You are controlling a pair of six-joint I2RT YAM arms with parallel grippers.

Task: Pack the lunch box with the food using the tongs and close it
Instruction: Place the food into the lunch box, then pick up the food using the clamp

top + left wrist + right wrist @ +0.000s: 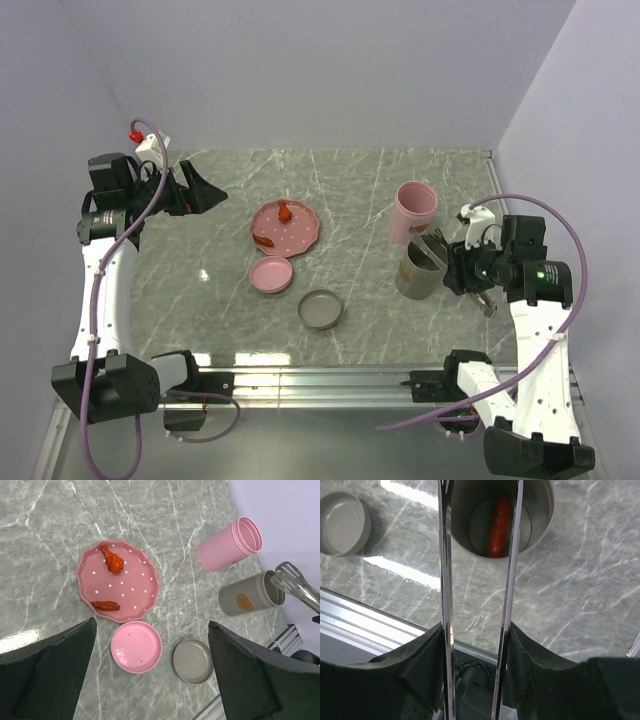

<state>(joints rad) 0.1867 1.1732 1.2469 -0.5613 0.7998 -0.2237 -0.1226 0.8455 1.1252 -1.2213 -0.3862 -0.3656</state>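
The olive-grey tub [417, 275] of the lunch box stands at the right, with the pink tub [413, 211] just behind it. My right gripper [452, 262] is part open around both arms of the silver tongs [445, 580]. The arms stand apart, their tips over the grey tub's mouth. A red sausage [498, 527] lies at the bottom of the grey tub [542, 510]. Two red food pieces [113, 562] [105, 606] lie on the pink dotted plate [130, 587]. My left gripper [152, 630] hangs open and empty high above the table's left side.
The pink lid [271, 274] and the grey lid [320, 309] lie open side up in front of the plate [300, 235]. A metal rail [320, 380] runs along the table's near edge. Walls stand close on the left, back and right.
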